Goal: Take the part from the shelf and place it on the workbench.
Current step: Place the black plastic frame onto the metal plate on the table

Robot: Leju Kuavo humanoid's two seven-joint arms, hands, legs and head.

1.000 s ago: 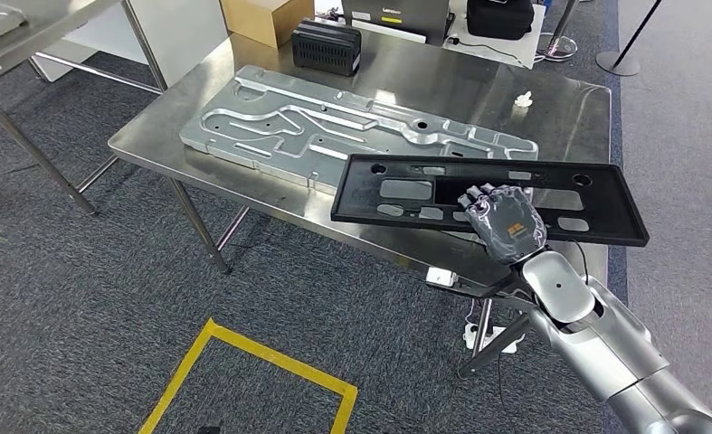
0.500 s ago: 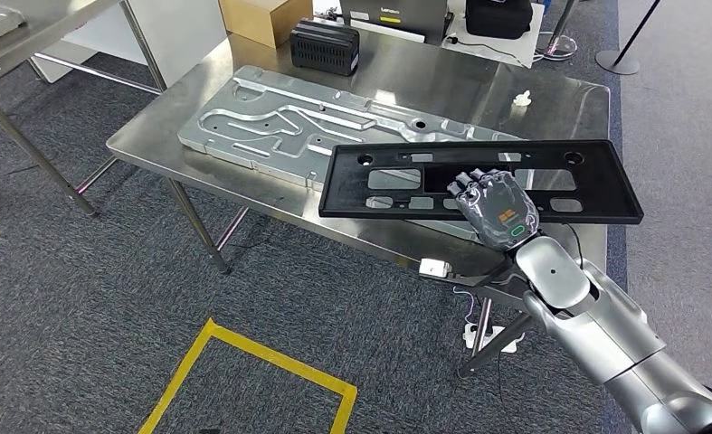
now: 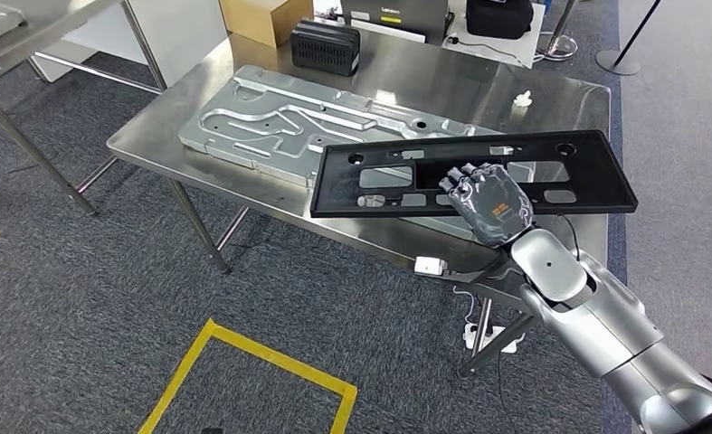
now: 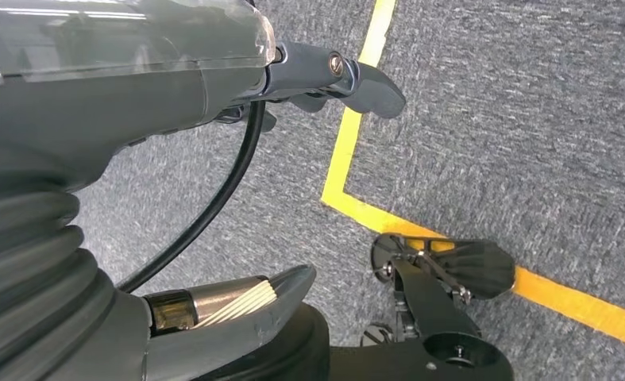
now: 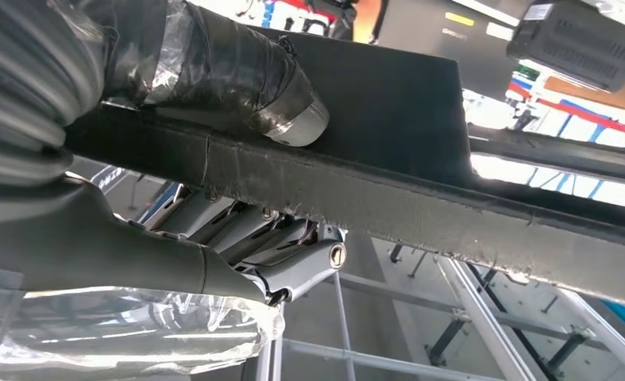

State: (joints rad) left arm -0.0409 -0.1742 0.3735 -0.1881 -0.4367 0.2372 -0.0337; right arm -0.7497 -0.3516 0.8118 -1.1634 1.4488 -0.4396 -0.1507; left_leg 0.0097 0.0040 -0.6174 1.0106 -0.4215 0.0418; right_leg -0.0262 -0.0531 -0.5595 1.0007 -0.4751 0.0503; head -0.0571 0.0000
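The part is a long flat black panel (image 3: 596, 176) with several cut-outs. My right hand (image 3: 486, 201) grips it at the middle of its near edge and holds it above the near right side of the steel workbench (image 3: 551, 104). In the right wrist view the thumb (image 5: 237, 71) presses one face of the panel (image 5: 388, 103) and the fingers (image 5: 277, 238) curl against the other face. My left hand (image 4: 214, 182) hangs over the carpet with thumb and fingers apart and nothing between them.
A large machined aluminium plate (image 3: 270, 127) lies on the bench's left half, partly under the panel. A black box (image 3: 327, 47), a cardboard box (image 3: 261, 18) and a small white piece (image 3: 522, 98) sit at the back. Yellow floor tape (image 3: 243, 348) marks the carpet.
My right hand has carried the black panel away from me and slightly left, further over the bench and partly over the aluminium plate.
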